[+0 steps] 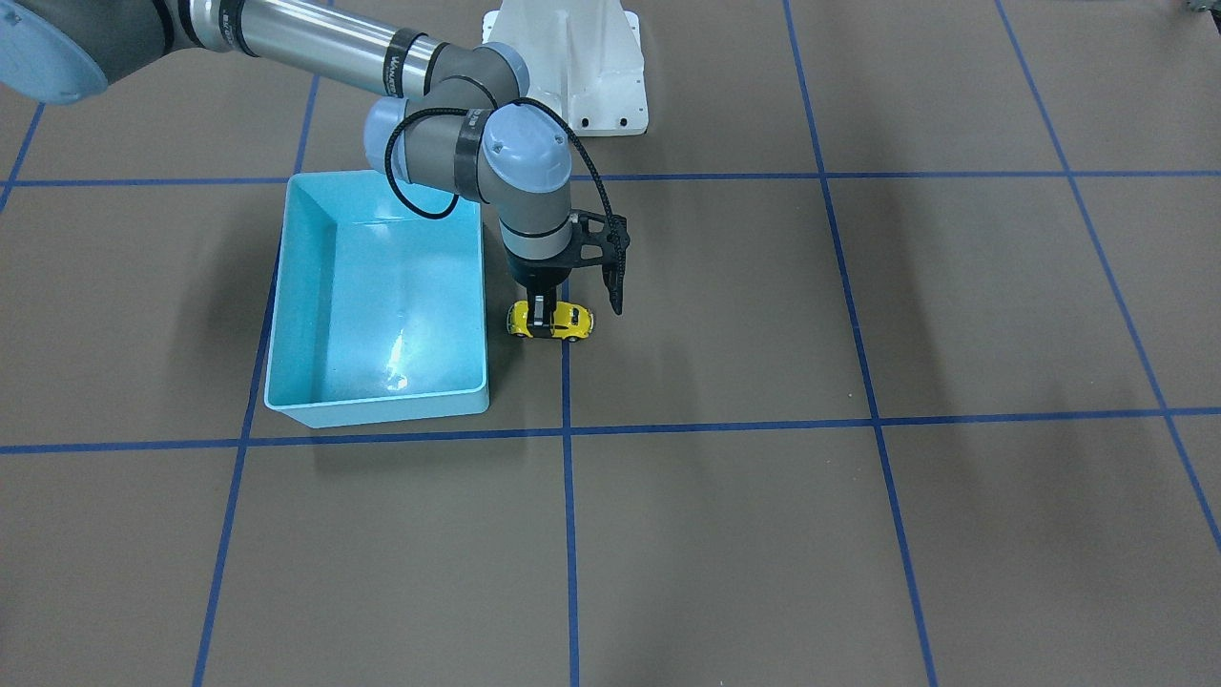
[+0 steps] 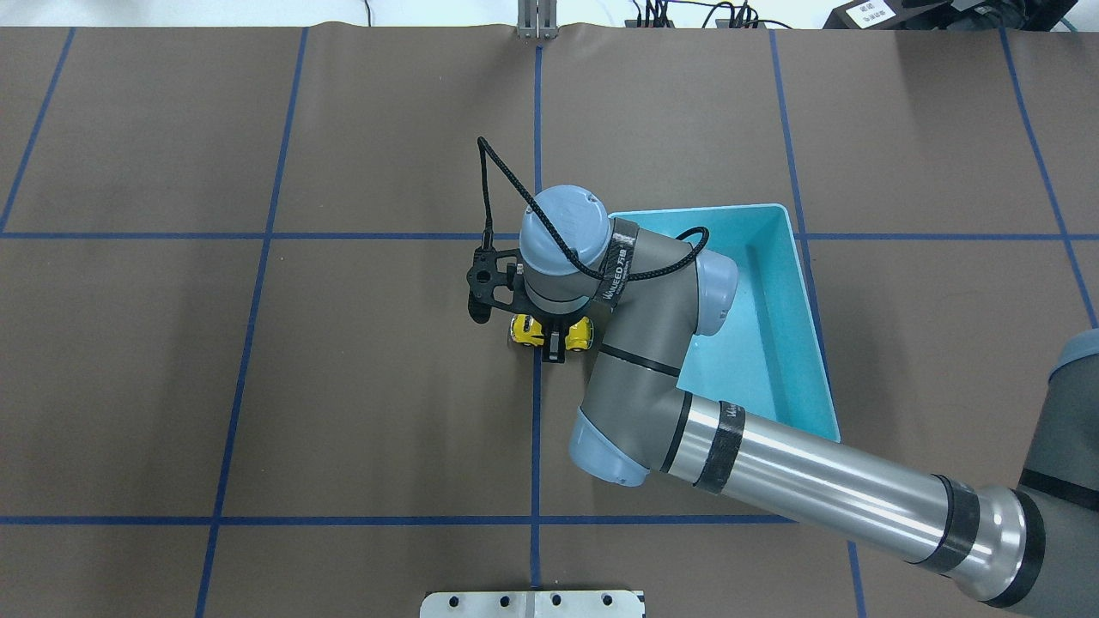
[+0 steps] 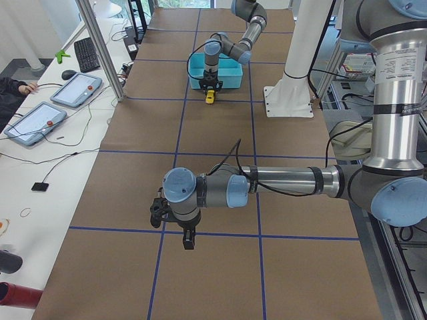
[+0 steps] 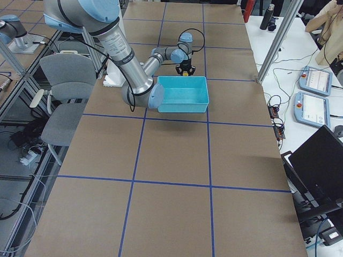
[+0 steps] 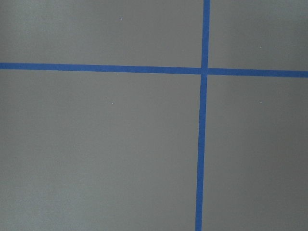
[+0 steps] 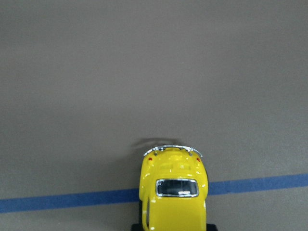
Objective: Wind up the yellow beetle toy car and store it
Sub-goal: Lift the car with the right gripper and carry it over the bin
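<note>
Presently the right end effector (image 1: 544,324) points straight down, its fingers pinching the yellow beetle toy car (image 1: 575,320) across the middle of the body. The car is upright at bench (image 1: 858,534) level, lying across a blue tape line (image 1: 568,382), with nose and tail showing on either side of the fingers. It is outside the light blue bin (image 1: 382,412), just beside the bin's wall. The left end effector (image 3: 189,243) hangs over the bench well apart from the car; whether it is spread or pressed together cannot be told.
</note>
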{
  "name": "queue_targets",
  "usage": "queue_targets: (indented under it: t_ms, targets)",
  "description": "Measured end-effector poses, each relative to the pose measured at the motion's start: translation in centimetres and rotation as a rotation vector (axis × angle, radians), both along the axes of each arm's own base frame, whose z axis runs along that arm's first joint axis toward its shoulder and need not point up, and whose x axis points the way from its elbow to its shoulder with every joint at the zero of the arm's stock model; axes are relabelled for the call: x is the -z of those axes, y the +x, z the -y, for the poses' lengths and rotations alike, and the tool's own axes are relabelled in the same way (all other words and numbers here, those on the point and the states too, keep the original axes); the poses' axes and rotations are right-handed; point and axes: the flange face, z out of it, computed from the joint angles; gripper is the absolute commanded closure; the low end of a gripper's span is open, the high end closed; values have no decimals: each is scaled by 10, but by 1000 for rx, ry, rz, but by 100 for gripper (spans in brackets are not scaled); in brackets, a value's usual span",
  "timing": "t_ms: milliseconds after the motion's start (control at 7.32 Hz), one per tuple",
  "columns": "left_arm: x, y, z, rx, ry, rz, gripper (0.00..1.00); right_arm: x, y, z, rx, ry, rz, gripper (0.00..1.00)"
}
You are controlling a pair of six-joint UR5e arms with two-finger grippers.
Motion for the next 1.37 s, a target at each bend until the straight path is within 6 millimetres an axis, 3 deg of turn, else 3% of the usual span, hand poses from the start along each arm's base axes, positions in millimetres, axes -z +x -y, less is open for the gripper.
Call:
queue_targets:
  t_ms: [273,410,683,819,1229,1366]
  targets:
    - [0,0,0,0,0,-1,0,11,6,-4,17,-7,20,100]
    - [0,0,0,0,0,-1,0,28,18,-8,26,-20,38,100]
    - [1,0,-2,0,1,-1,0,67,63,-16,23,-31,57,100]
    - [2,0,-1,0,2,-2,0,74,92,-16,26,-36,72,100]
    - [2,0,-1,0,2,-2,0,30,193,-27,62,22,94,100]
    - [2,0,-1,1,2,-2,0,13,215,-30,90,54,85,100]
